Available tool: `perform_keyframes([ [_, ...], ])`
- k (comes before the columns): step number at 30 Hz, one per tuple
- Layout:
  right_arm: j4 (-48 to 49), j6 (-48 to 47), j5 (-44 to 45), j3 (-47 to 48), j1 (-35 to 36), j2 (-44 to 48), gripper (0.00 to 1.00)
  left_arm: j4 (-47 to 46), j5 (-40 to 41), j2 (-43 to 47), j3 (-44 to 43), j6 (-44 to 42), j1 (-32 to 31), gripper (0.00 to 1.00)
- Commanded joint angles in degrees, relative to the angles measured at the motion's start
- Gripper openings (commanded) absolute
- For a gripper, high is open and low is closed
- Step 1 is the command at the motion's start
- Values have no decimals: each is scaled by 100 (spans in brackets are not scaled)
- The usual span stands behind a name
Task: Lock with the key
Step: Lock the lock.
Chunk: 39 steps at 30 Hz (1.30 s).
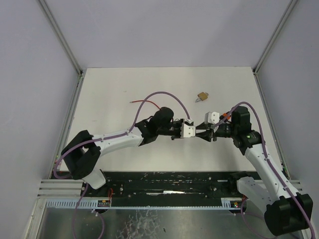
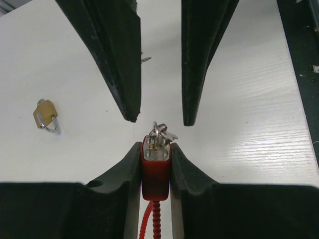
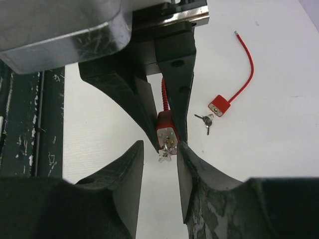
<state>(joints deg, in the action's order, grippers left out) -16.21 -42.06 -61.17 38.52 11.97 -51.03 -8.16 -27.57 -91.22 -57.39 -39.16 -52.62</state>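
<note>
While the left gripper (image 2: 156, 145) is clamping the red cable lock (image 2: 155, 174):
the right gripper (image 3: 160, 145) is gaping partway around its key (image 3: 167, 151), apparently not touching it.

Almost no room between left hand (image 2: 155, 147) and right hand (image 3: 159, 147), tip to tip over the counter (image 1: 124, 84), red lock (image 2: 156, 169) and key (image 3: 167, 153) filling the gap. Beside the left arm (image 1: 119, 140), cable lock (image 3: 219, 105) and loose keys (image 3: 205, 121) in the way. Farther out, brass padlock (image 1: 202, 96); elsewhere open passage, with walls (image 1: 164, 30) on three sides.
</note>
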Motion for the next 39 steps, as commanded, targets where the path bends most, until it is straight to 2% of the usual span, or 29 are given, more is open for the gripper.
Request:
perform_keyframes([
  [1,1091,1191,-363,-273,-20,-181,39,-586,81,175,20,199,37,0],
  [5,1642,1380,-323,-507,48,-272,36,-544,56,128,-46,250,39,0],
  [12,1698,1151,-81,-518,111,-305,26,-427,1,79,-121,258,38,0],
  [22,607,-662,289,-383,343,-264,3,-316,-121,31,-185,228,38,0],
  [23,432,-886,281,-360,387,-277,3,-274,-151,15,-212,223,41,0],
  [27,-10,-1765,513,-275,501,-240,14,-87,-307,-35,-280,110,35,0],
  [32,-355,-2250,790,-141,561,-228,18,62,-410,-79,-347,33,36,0],
  [36,-538,-2500,986,-79,623,-260,14,83,-504,-61,-336,-15,38,0],
  [39,-903,-2927,1176,55,704,-343,5,83,-549,-42,-326,-31,37,0],
])
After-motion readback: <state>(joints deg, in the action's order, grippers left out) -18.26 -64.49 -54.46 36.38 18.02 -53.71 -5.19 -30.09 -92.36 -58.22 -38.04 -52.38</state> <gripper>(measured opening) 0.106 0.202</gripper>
